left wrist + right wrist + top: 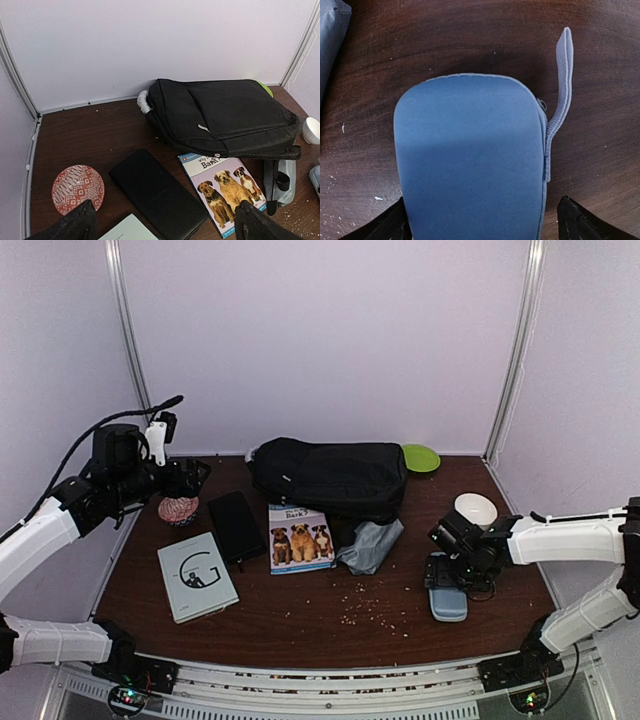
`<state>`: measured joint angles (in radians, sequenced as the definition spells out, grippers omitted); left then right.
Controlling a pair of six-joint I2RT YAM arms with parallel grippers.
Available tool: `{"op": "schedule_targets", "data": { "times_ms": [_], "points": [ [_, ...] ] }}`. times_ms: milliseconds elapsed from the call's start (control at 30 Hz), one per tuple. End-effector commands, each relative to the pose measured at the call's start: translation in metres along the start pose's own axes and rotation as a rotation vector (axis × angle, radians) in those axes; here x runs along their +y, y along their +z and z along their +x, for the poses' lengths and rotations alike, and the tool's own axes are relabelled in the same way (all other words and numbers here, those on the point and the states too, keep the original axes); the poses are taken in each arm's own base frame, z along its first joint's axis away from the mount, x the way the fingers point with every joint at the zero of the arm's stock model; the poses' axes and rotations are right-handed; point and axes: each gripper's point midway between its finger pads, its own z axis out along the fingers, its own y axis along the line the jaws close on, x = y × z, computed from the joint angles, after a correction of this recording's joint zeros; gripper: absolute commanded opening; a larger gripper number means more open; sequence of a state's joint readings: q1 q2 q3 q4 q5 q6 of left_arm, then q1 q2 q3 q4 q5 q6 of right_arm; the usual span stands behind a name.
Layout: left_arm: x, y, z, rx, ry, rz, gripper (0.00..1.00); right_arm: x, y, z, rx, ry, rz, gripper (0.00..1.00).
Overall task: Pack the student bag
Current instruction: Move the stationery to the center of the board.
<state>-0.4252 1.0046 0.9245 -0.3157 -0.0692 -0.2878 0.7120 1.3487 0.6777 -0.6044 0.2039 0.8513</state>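
— Light-blue zipped fabric pencil case (470, 160) fills the right wrist view. It lies flat on the dark wooden desk (600, 60), its near end cut off by the frame, with a strap loop running up its right side.

— And the right claw (485, 222)?

— Jaws wide apart, straddling the case. Only the black fingertips (572, 220) show, in the bottom corners. The right one stands clear of the case. The left one sits at its edge, and I cannot tell whether it touches.

— Where is the student bag (330, 475)?

— That large black fabric backpack lies flat at the far middle of the desk, near the back wall. I cannot make out whether its zips are open. It hides part of a round green plate (422, 457) behind its right end.

— The left claw (195, 477)?

— Raised over the far left of the desk, jaws apart, gripping nothing.

— What else is there?

— A red patterned bowl (78, 188) lies at the far left. Right of it is a flat black notebook (157, 192), then a picture book with three dogs on its cover (225, 192), its far edge tucked under the bag. A grey fabric pouch (280, 180) lies right of that with a black strap across it. A white bowl (312, 131) is cut off at the right edge of the left wrist view. A pale book with a large G (197, 576) lies near left.
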Motion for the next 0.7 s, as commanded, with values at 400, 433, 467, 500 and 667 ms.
{"op": "schedule_targets", "data": {
  "times_ms": [400,433,467,500,667],
  "points": [
    [-0.002,-0.003,-0.016,-0.029,-0.025,0.013,0.98,0.011,0.005,0.009,0.027,0.004,-0.063,0.95],
    [-0.002,-0.002,-0.016,-0.028,-0.025,0.012,0.98,0.012,0.003,0.007,0.021,0.003,-0.064,0.95],
    [-0.002,-0.002,-0.016,-0.027,-0.025,0.012,0.98,0.012,0.002,0.005,0.014,-0.004,-0.061,0.94],
    [-0.002,-0.002,-0.016,-0.024,-0.025,0.012,0.98,0.012,0.002,0.003,0.009,-0.015,-0.058,0.94],
    [-0.003,0.002,-0.013,-0.007,-0.023,0.013,0.98,0.013,0.002,-0.005,-0.004,-0.079,-0.026,0.92]
  ]
}}
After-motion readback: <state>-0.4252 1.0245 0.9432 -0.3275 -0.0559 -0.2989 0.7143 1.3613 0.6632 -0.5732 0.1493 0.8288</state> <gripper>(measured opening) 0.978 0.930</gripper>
